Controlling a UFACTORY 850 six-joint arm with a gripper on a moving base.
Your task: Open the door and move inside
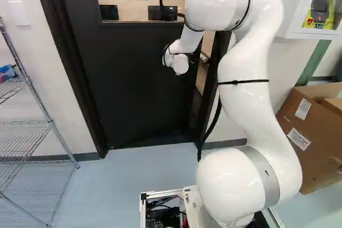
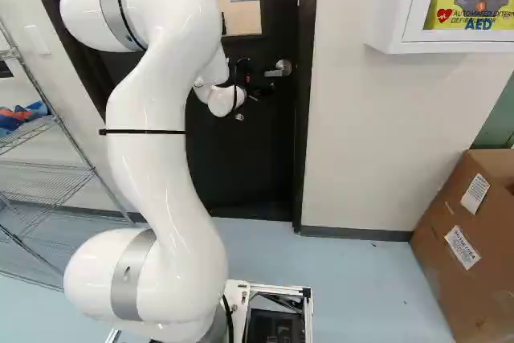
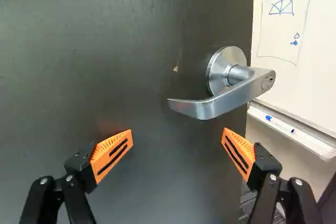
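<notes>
Covering part of the door [image 1: 139,78]: white arm [image 1: 243,105]

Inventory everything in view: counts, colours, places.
Windowed door: 1, black, ajar ahead
Lever handle: 1, silver, on door
Marked whiteboard: 1, white, beyond door
Slim marker: 1, white, whiteboard tray
Wire rack: 1, silver, left of door
Bundle: 1, blue and orange, on rack
Defibrillator cabinet: 1, white, right of door
Cardboard box: 1, brown, floor, right
Switch plate: 1, white, wall
Floor: 1, blue, below
Jointed arm: 1, white, before door
Two-finger gripper: 1, black and orange, open
</notes>
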